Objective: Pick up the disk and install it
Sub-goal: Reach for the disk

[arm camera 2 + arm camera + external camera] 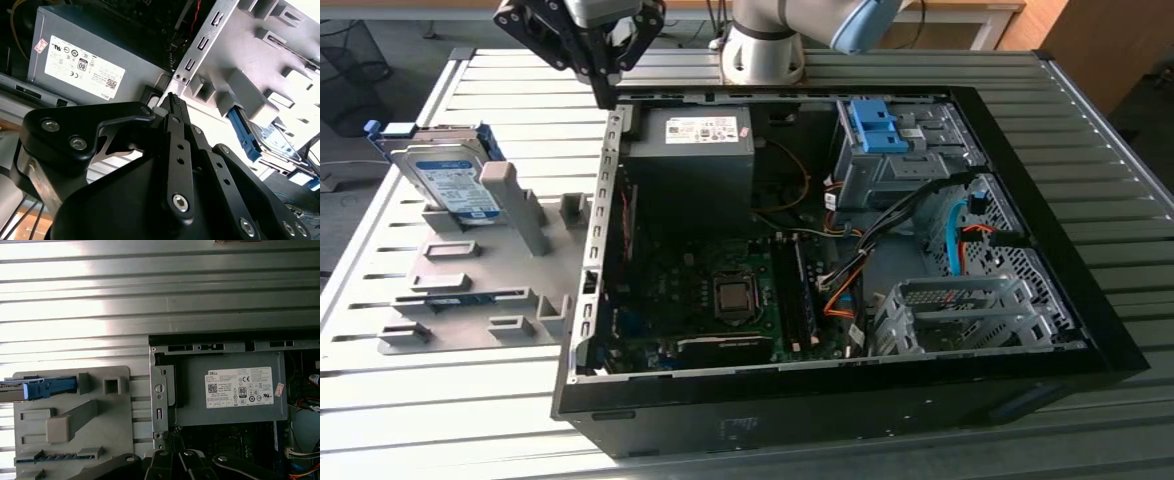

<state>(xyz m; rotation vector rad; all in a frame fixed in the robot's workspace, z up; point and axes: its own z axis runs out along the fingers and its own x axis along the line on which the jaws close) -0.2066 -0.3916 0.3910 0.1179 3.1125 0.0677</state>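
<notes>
The disk (447, 182), silver with a white-and-blue label and blue rails, stands on edge in a grey fixture plate (480, 300) on the exterior view's left. Its blue rail (47, 388) and the disk's edge (272, 142) appear in both wrist views. My gripper (603, 92) hangs above the open computer case's (1067, 300) back corner, on the exterior view's right of the disk and well apart from it. In both wrist views the gripper's (173, 98) black fingers meet at the tips with nothing between them, and the gripper (174, 442) is over the case wall.
Inside the case are a grey power supply (694, 150), the motherboard (720, 290), cables, a blue plastic bracket (874, 125) on the drive cage and a metal bay (961, 310). The fixture plate has several raised blocks (520, 205). The ribbed metal table (427, 420) surrounds everything.
</notes>
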